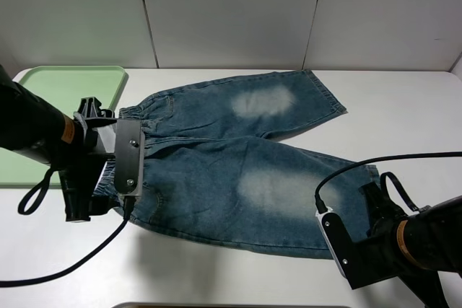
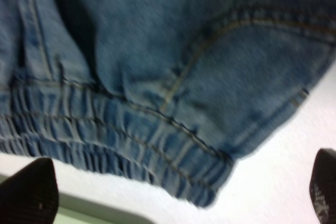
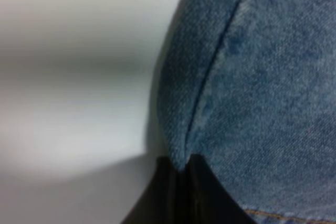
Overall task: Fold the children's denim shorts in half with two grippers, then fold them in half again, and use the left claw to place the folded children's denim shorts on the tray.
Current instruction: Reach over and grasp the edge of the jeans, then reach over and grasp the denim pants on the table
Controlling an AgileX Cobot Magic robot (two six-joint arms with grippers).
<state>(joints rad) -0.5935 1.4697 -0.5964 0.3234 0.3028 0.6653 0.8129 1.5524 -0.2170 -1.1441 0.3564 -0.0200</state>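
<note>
The tray is sitting at the far left of the white table, partly hidden behind the left arm. Just beside it, the left gripper is hanging over the gathered waistband with its jaws standing wide apart, gripping nothing; in the left wrist view its two dark fingertips are showing on either side of the waistband's near corner. The children's denim shorts are lying spread flat on the table, off the tray, with the waistband pointing toward the tray and both legs stretching to the right, a pale faded patch showing on each. At the near right, the right gripper is pinching the hem edge of the nearer leg, its jaws pressing tight together on the denim.
</note>
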